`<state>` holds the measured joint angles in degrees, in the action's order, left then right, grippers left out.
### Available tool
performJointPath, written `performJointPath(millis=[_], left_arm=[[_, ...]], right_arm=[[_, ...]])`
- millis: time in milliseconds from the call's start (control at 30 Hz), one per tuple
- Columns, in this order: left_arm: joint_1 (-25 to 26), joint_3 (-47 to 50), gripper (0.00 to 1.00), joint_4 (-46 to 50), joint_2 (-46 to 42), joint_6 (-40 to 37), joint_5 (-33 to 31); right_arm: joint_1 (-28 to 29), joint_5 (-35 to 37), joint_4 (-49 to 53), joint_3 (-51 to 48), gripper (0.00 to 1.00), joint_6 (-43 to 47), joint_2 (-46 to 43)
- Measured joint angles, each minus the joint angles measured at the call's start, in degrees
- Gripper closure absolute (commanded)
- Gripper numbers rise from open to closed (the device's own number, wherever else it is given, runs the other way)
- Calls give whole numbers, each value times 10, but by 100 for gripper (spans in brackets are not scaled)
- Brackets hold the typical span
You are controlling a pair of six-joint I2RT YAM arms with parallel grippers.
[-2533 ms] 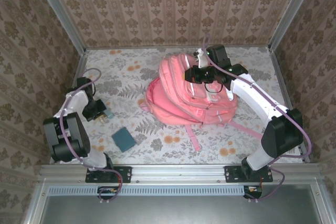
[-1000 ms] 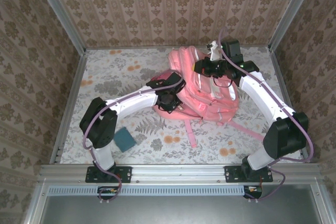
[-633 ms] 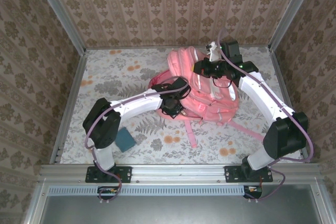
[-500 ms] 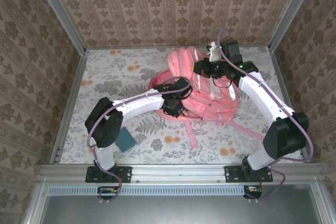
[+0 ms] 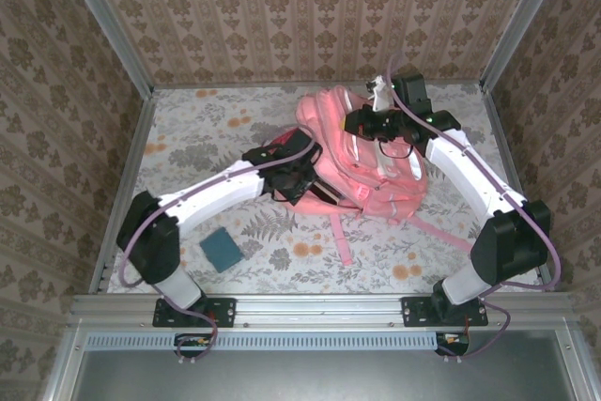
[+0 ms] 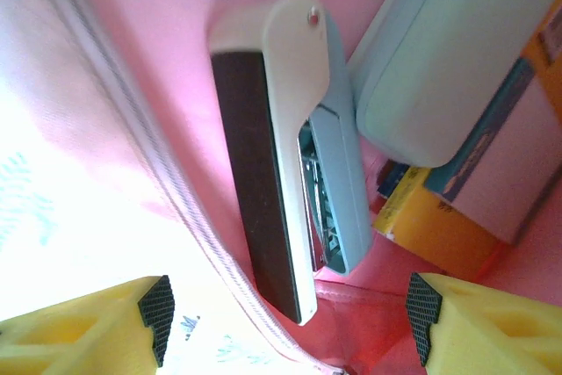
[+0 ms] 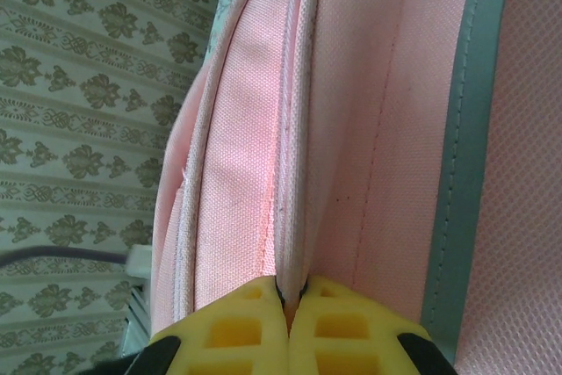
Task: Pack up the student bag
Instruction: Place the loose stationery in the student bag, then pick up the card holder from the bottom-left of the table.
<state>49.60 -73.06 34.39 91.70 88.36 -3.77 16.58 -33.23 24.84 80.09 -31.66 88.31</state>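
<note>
The student bag (image 5: pixel 387 183), pink with white trim, lies at the table's middle right with its main mouth held agape. My right gripper (image 5: pixel 362 123) is shut on the bag's upper zip edge (image 7: pixel 294 217), pinching the fabric between its yellow fingertips (image 7: pixel 237 331). My left gripper (image 5: pixel 299 181) is at the bag's left mouth, open, its yellow fingers (image 6: pixel 83 331) spread wide. Just beyond them, inside the pink lining (image 6: pixel 149 32), lies a white-and-light-blue stapler (image 6: pixel 285 151), free of the pads. A pale blue case (image 6: pixel 443 59) and a yellow book (image 6: pixel 439 239) lie beside it.
A teal square pad (image 5: pixel 221 249) lies on the floral tablecloth near the left arm's base. Pink shoulder straps (image 5: pixel 340 237) trail from the bag toward the near edge. Wallpapered walls close the table on three sides.
My left arm swung from the table's left side to the bag's mouth carrying the stapler, then opened and left it inside. It has since drawn back slightly leftward. The right gripper keeps its hold.
</note>
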Motion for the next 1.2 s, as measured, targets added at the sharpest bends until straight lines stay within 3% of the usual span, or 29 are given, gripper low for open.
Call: performJointPath(millis=[267,467,667,1200], left_arm=[[-33,79,26,92,-142,-67,-59],[-81,191,1,196,-229,-104,-83],[-85,292,0,242,-294,-117,-78],[-96,379,5,156,-215,-148,-33]], right_arm=[[25,21,-4,-12,100,4,0],[33,31,-9,-17,100,12,0],[36,31,-22,-28,100,13,0],[37,31,-24,-30,100,15,0]])
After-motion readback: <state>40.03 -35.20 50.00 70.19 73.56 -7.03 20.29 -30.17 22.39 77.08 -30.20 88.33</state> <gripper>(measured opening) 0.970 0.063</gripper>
